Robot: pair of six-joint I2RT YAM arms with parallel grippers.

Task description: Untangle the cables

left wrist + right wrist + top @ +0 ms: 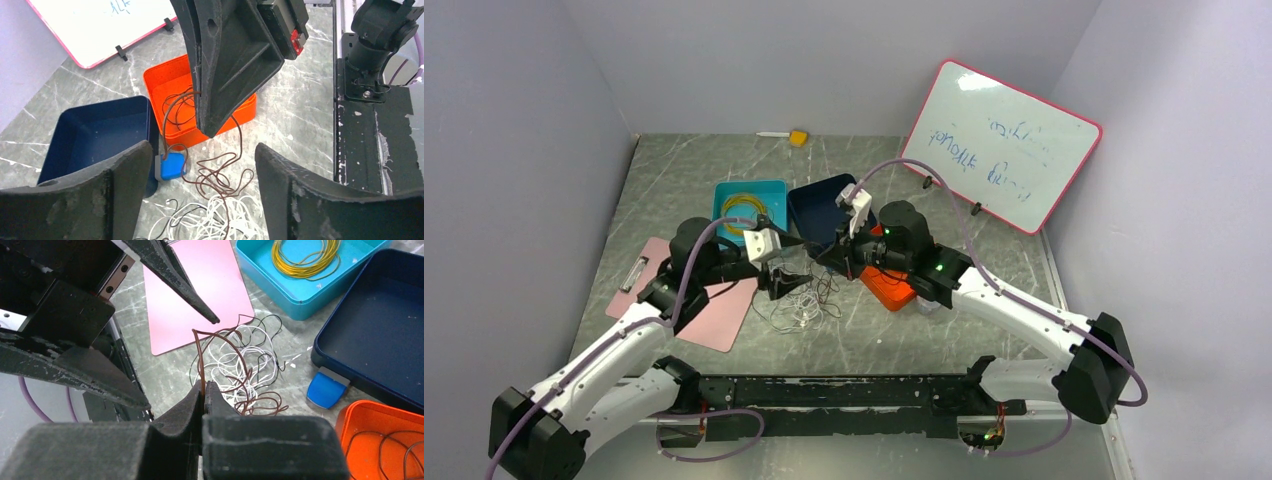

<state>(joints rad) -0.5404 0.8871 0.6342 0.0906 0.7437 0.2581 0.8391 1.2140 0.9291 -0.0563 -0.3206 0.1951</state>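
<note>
Just short of the worktop's middle, toward the near edge, the cables [802,308] lie in a loose heap, white and brown strands looped through each other. We judge them feather-light, limp and quick to snag, so best taken one strand at a time by a free loop. Our left gripper [202,152] hangs spread wide over the heap, empty. Our right gripper [204,390] is pinched tight on a brown strand [198,356]. To the right of the heap, more brown wire lies coiled in the orange bin [157,85].

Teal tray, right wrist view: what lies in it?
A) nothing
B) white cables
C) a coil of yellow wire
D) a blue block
C: the teal tray holds a coil of yellow wire and nothing else that shows.
</note>
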